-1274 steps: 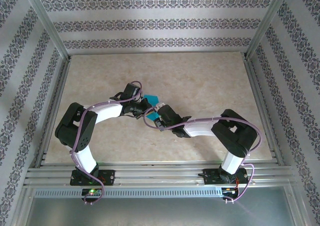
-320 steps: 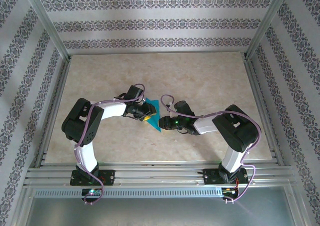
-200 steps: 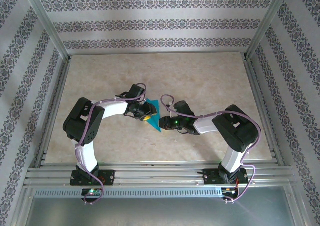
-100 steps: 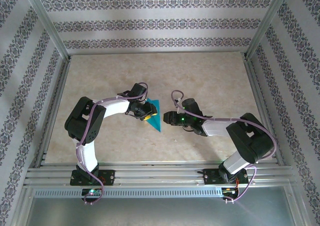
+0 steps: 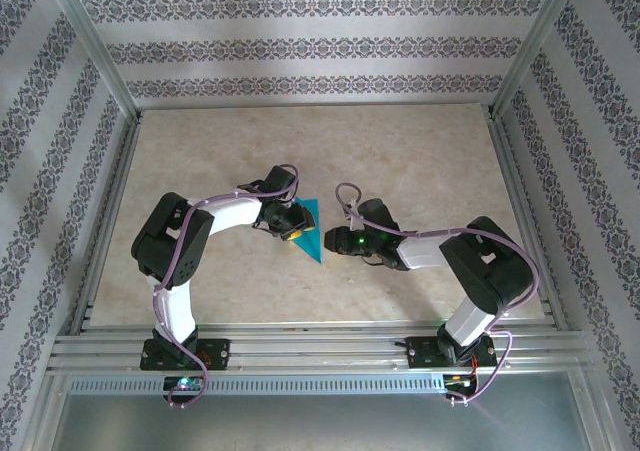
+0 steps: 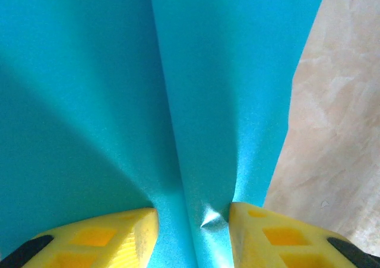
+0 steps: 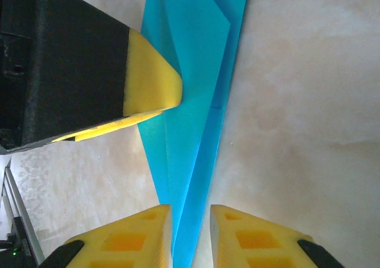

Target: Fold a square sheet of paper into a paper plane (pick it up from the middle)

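Note:
The teal-blue paper plane (image 5: 313,237) lies on the table as a narrow dart, its point toward the near edge. My left gripper (image 5: 292,227) comes at it from the left. In the left wrist view a raised fold of the paper plane (image 6: 225,72) runs between the yellow fingers of that gripper (image 6: 193,220) and is dimpled against the right one. My right gripper (image 5: 334,241) sits just right of the paper. In the right wrist view it (image 7: 191,217) stands narrowly open astride the plane's pointed tip (image 7: 196,54), with bare table beside the right finger. A left fingertip (image 7: 151,81) rests on the paper.
The beige marbled table (image 5: 400,151) stretches bare behind and to both sides of the arms. Aluminium rails (image 5: 300,346) run along the near edge, and patterned walls with metal posts (image 5: 95,46) close in the other three sides.
Half a second ago my right gripper had drawn back to the right of the paper; it has come back left only a little. The left gripper and paper have hardly moved.

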You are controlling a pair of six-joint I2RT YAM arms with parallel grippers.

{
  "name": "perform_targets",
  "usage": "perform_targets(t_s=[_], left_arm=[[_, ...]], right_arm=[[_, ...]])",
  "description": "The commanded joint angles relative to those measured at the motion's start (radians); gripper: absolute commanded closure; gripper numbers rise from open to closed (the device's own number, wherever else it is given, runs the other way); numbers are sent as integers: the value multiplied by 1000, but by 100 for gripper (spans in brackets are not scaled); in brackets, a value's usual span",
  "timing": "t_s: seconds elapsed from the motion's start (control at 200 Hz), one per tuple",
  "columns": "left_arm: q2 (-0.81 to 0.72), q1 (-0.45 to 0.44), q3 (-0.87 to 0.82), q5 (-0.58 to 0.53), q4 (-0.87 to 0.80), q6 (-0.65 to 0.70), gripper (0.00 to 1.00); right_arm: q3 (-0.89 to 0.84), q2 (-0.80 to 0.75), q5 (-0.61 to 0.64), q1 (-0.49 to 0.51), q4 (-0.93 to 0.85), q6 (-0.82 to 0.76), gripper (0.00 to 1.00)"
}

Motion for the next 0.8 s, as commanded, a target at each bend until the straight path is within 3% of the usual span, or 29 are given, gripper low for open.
perform_targets(t_s=[0.0, 0.255, 0.794], left_arm=[[178, -18, -78, -197, -172, -6, 58], [216, -28, -77, -223, -195, -10, 58], [245, -33, -69, -235, -212, -16, 57]], right_arm=[[35, 9, -29, 12, 18, 12, 76], [78, 51, -79, 29, 42, 10, 86], [105, 131, -75, 53, 47, 17, 89]])
